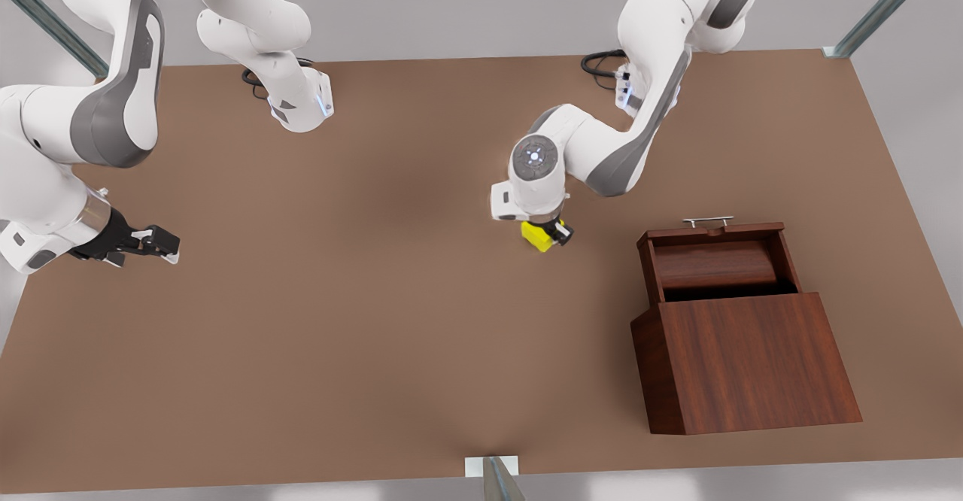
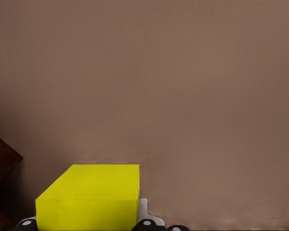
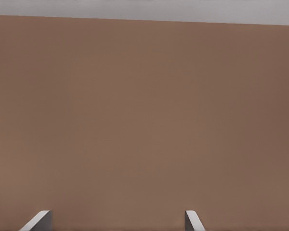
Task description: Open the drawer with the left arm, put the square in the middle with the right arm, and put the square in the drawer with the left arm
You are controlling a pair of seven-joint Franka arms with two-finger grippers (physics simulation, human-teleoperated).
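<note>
Over on the front view's left, the right arm (image 1: 90,117) waits at the desk's edge, its right gripper (image 1: 167,249) hanging low over bare desk (image 1: 338,320), well apart from everything else. The right wrist view shows its two fingertips (image 3: 38,220) set wide apart with nothing between them, so those jaws are spread.

Across to the middle of the desk: the left arm (image 1: 602,155) reaches down from the far side, and the left gripper (image 1: 548,235) is right at the square (image 1: 536,237). The yellow cube sits between the black fingers, jaws pinching it; the left wrist view has the square (image 2: 94,197) right up against the gripper's pads. Whether it touches the desk I cannot tell.

On the front view's right stands the cabinet (image 1: 745,358), and its drawer (image 1: 715,260) is pulled out toward the far side, tray open, silver handle (image 1: 707,221) at its front. The square is near the drawer, off to its left in the front view, and not in it.
</note>
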